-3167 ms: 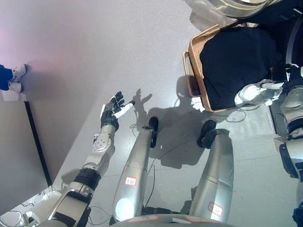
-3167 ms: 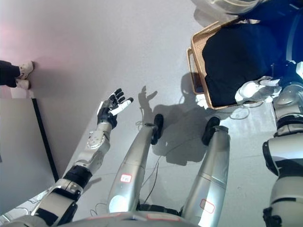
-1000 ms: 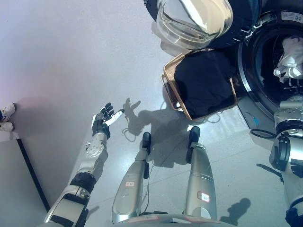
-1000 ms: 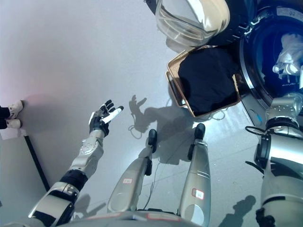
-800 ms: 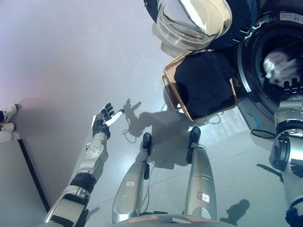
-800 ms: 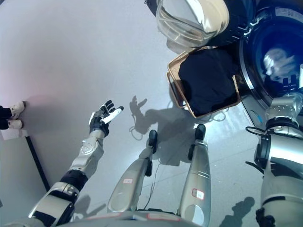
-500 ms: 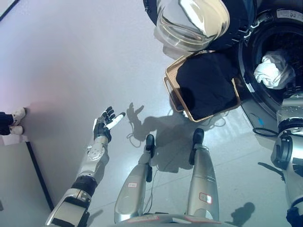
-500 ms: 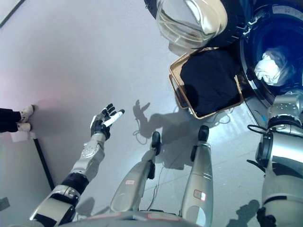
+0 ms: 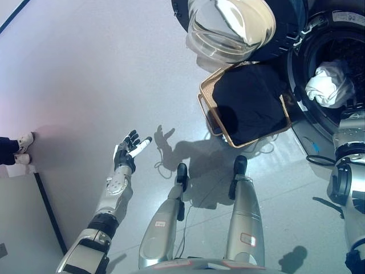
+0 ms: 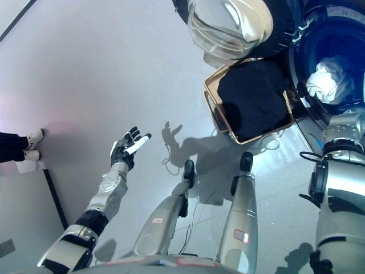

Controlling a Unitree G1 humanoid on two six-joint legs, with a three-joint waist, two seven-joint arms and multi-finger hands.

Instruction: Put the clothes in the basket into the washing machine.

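A wicker basket (image 9: 206, 105) stands on the floor in front of the washing machine (image 9: 308, 34), with a black garment (image 9: 251, 103) filling it. A white garment (image 9: 326, 85) lies inside the dark drum, and nothing holds it. My right arm (image 9: 349, 142) reaches up to the drum's mouth just below the white garment. Its hand is out of view. My left hand (image 9: 128, 151) is open and empty, held out over the floor far left of the basket.
The machine's round glass door (image 9: 231, 25) hangs open above the basket. A person's shoes (image 9: 20, 148) show at the left edge. A dark strip (image 9: 48, 211) runs along the floor at lower left.
The white garment went from the basket up into the drum in my right hand, then left the hand and settled in the drum. The view has shifted slightly. The left hand stayed idle.
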